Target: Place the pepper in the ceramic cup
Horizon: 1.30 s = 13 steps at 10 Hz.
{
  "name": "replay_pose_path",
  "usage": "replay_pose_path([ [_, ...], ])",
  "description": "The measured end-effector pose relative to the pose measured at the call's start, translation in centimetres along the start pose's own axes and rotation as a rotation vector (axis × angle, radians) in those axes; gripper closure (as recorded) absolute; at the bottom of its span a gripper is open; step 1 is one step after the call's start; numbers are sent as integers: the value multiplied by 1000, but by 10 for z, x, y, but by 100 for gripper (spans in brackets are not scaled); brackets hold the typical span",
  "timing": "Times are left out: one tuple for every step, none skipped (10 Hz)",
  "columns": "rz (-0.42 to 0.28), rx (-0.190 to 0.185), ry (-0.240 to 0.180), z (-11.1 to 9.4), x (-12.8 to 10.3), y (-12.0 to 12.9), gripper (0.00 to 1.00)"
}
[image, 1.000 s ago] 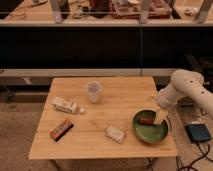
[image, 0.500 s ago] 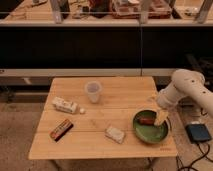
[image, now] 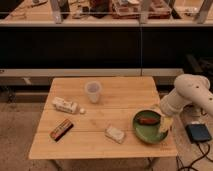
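The pepper (image: pixel 148 120), a small reddish-brown piece, lies inside the green bowl (image: pixel 142 131) at the table's front right. The ceramic cup (image: pixel 93 91), a pale handleless tumbler, stands upright near the table's middle back, well left of the bowl. My gripper (image: pixel 164 121) is at the end of the white arm (image: pixel 187 92), low over the bowl's right rim, just right of the pepper. Its yellowish fingers (image: pixel 165 125) point down.
On the wooden table (image: pixel 102 145): a white packet (image: pixel 65 105) at the left, a red-and-black bar (image: pixel 61 129) at the front left, a pale block (image: pixel 115 133) at the front middle. A dark device (image: pixel 199 133) lies on the floor at the right. A dark counter runs behind.
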Motion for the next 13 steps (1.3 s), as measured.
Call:
replay_pose_path([
  [-12,3,6,8,2,0,55],
  [-19,5,11,15,3,1,64],
  [-24,7,17,19,5,1,73],
  [-32,12,28,25,8,-1,85],
  [-37,16,36,27,9,-3,88],
  [-41,21,46,31,11,-5,88],
  [-39,24,53,35,12,-7,82],
  [-33,27,61,40,16,-8,70],
  [-25,31,66,43,18,-9,62],
  [-15,38,72,46,21,-11,53],
  [-2,51,79,50,25,-15,41],
  [5,65,85,53,28,-19,32],
  [13,81,93,56,31,-22,26],
])
